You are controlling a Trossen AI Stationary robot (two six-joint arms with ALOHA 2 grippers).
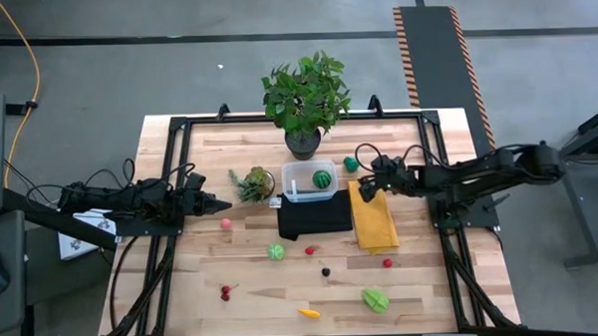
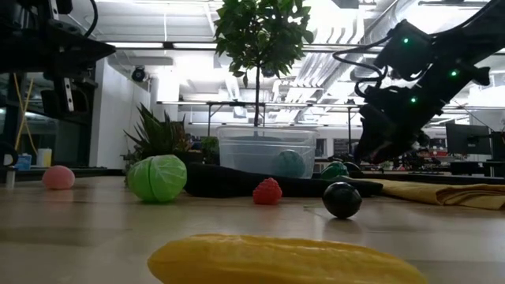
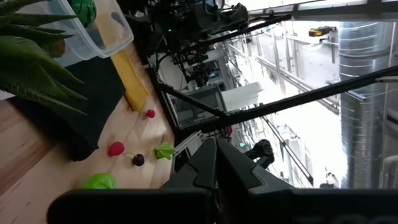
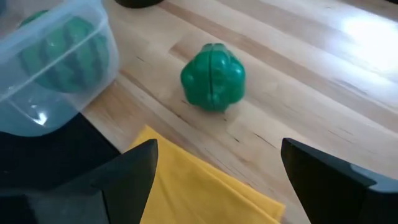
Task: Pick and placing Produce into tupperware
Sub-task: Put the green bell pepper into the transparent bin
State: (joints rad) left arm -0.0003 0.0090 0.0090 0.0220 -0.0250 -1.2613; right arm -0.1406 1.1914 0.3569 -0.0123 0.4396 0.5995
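Observation:
The tupperware [image 1: 301, 182] is a clear box on the black cloth's far edge, with a dark green striped ball [image 1: 322, 178] inside it. My right gripper [image 1: 365, 186] is open and hovers over the yellow cloth's far end. A dark green toy pepper [image 4: 213, 76] rests on the wood just beyond my right gripper [image 4: 219, 147], untouched. My left gripper [image 1: 220, 204] is shut and empty, left of the spiky pot plant. More produce lies loose on the near table: a pink piece [image 1: 225, 223], a green cabbage [image 1: 276, 252], red berries [image 1: 311, 250], cherries [image 1: 225, 290], a yellow piece [image 1: 309, 311] and a leafy piece [image 1: 375, 300].
The black folded cloth [image 1: 314, 215] and the yellow cloth [image 1: 373, 220] lie side by side at mid-table. A spiky plant in a pot [image 1: 254, 183] stands left of the tupperware, and a big leafy potted plant [image 1: 305, 98] stands behind it. Black frame rails run along the table's edges.

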